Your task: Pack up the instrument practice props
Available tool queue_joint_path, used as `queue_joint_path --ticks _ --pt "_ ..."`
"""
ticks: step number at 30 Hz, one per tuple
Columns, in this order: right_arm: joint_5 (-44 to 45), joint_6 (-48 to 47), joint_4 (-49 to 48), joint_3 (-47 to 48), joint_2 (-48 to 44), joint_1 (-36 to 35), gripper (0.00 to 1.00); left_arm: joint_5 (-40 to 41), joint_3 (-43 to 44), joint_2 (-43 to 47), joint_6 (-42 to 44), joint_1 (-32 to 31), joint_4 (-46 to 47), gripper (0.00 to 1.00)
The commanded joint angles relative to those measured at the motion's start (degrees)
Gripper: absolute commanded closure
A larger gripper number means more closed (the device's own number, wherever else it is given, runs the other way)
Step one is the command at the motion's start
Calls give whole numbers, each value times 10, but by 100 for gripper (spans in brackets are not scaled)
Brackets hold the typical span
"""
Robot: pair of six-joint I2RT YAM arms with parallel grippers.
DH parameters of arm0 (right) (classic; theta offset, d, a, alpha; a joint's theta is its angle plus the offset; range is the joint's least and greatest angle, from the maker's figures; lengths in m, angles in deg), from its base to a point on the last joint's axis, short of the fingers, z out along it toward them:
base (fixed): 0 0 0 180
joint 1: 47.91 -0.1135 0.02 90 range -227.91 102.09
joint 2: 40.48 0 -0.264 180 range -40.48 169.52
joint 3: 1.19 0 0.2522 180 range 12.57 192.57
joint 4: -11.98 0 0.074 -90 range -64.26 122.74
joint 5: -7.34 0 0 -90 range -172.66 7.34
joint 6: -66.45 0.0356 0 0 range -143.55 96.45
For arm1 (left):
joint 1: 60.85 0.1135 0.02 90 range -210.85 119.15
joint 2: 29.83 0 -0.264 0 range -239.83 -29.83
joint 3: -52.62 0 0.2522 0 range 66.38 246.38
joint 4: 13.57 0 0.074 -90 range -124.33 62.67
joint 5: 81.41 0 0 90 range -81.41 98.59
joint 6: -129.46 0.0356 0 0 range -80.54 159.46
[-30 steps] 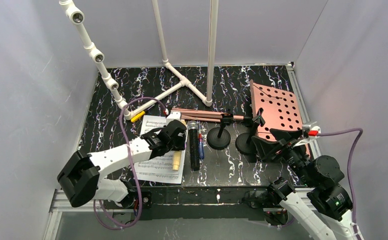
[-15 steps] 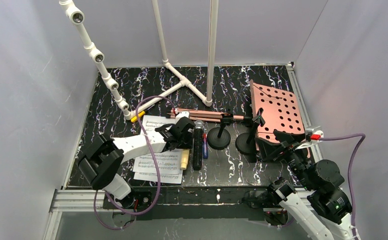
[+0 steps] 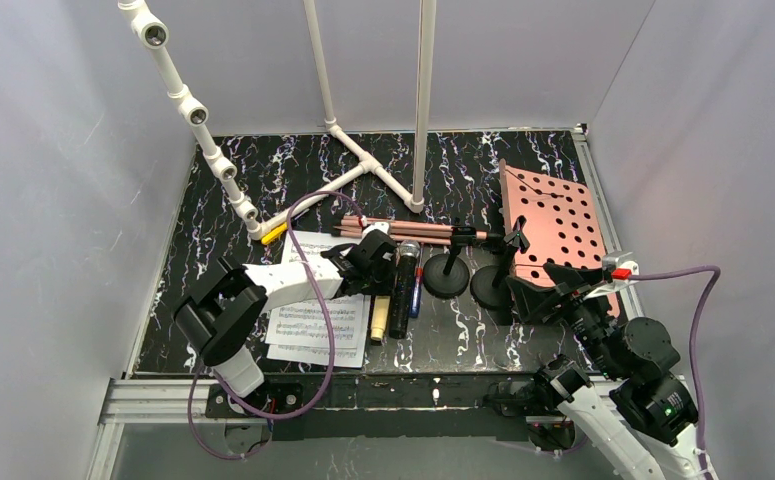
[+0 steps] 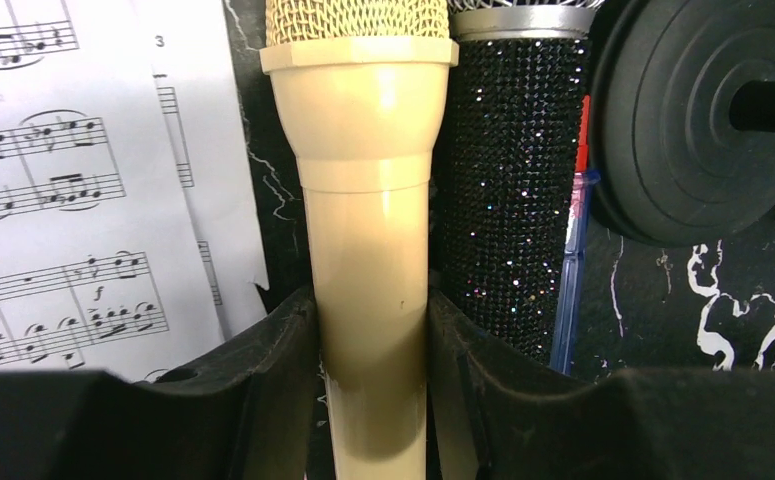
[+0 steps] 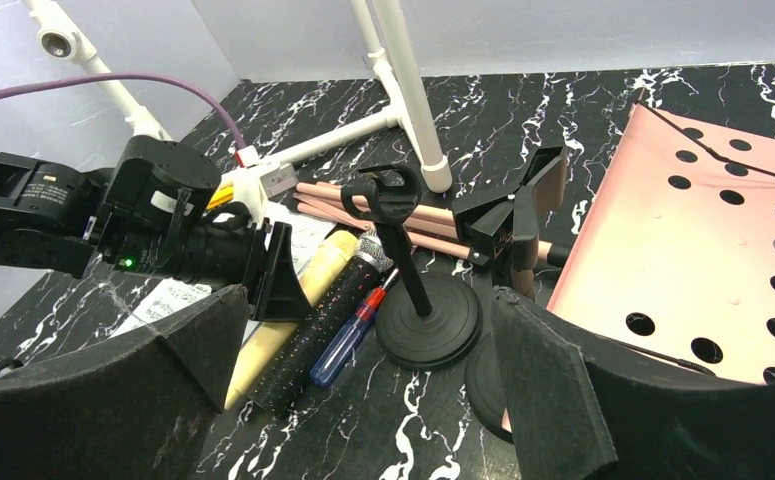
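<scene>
Sheets (image 3: 308, 325): white music pages at the near left of the table (image 3: 213, 200), their lower corner close to its near edge.
Yellow mic (image 4: 368, 200): lies along the sheets' right edge, head pointing far and handle pointing near. It rests on the top.
Left claw (image 4: 371, 345): pinching the yellow mic's handle just below the head, one finger on each side.
Black mic (image 4: 508, 200): glittery body with a grey head, pressed alongside the yellow mic on its right.
Screwdriver (image 4: 573, 250): blue and red, squeezed between the black mic and the nearest pole base.
Right claw (image 5: 363, 340): spread wide and holding nothing, over the near right of the table, beside the board's near edge.
Poles (image 3: 447, 278): two round black bases close together, right of the mics; one shows upright with a clip on top.
Legs (image 3: 403, 230): copper, folded, lying flat just beyond the mics.
Board (image 3: 553, 215): pink, perforated, tilted, hard against the table's right edge.
Pipe frame (image 3: 363, 160): white, standing across the far half.
Open room: bare marbled top shows along the left wall and in front of the pole bases.
</scene>
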Motion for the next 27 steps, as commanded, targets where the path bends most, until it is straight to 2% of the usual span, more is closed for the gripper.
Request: queue_joint_path --ticks 1,4,8,11,21,27 --pt "6 -7 -18 2 -5 -2 1 -38 21 -7 -9 0 19 98" --pt "8 -8 -18 1 -7 -2 1 -41 8 0 -25 -1 24 91" --pt "8 -8 -20 1 -8 -2 1 -53 -4 15 -30 -2 26 76" --pt "8 -8 -19 1 -8 -2 1 -50 -12 28 -32 -2 22 70" --pt "6 -9 -18 1 -11 -2 1 -31 -22 79 -27 -2 3 61" --pt "5 -9 -19 1 -12 -2 1 -37 -28 73 -31 -3 11 58"
